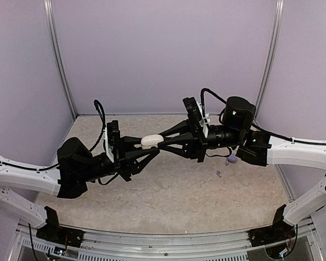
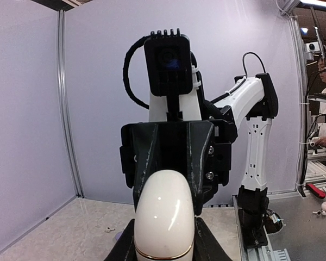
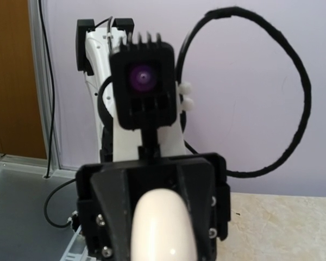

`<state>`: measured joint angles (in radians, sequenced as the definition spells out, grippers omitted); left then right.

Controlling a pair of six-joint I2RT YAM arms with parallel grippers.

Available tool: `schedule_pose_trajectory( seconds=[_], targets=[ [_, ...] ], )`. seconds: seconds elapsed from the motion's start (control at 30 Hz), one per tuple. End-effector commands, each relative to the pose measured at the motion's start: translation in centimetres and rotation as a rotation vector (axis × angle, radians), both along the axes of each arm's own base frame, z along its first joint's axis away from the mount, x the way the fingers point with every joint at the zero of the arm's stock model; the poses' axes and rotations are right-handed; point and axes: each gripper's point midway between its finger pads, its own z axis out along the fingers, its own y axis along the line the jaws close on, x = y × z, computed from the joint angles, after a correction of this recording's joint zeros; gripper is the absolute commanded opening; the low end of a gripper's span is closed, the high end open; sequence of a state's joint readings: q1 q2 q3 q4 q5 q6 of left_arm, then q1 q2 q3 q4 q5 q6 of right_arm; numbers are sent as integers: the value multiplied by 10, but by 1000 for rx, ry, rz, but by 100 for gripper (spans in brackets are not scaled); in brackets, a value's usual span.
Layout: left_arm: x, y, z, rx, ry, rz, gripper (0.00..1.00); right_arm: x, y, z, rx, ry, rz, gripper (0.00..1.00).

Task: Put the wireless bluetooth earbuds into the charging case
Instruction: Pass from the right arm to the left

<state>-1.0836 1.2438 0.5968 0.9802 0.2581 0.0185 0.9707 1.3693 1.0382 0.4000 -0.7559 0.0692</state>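
— Two arms over one table: what is the biggest thing there?

— The table [image 1: 168, 201], a flat beige slab, matte and speckled like stone. Above it my left arm [image 1: 27, 176] and right arm [image 1: 299, 152], smooth white shells with black joints, reach toward each other and meet in mid-air.

— And your fingers?

— My left gripper [image 1: 148, 147] and right gripper [image 1: 164, 141] are black, ribbed wedges that taper to their tips, nose to nose. Between them sits the charging case [image 1: 151, 140], a glossy white pebble, rounded like an egg, with a thin gold seam around it. My right fingers are clamped on its far end. My left fingers stand around its near flanks, not yet clenched on it. It hangs well above the table, its seam shut.

— And what belongs inside it?

— That lies down on the table, well apart from the case, beneath my right forearm. A small rounded lilac piece [image 1: 232, 159] is there, too small for me to tell what it is. Near it lies one earbud [image 1: 219, 174], a tiny pale plastic bit on the bare speckle.
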Motion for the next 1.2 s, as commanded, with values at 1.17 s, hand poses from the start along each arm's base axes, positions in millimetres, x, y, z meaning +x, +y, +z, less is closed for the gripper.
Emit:
schedule_pose_trajectory(
  seconds=[1.17],
  targets=[
    [-1, 0, 3, -62, 21, -7, 31, -5, -9, 17, 79, -9, -19, 0]
  ],
)
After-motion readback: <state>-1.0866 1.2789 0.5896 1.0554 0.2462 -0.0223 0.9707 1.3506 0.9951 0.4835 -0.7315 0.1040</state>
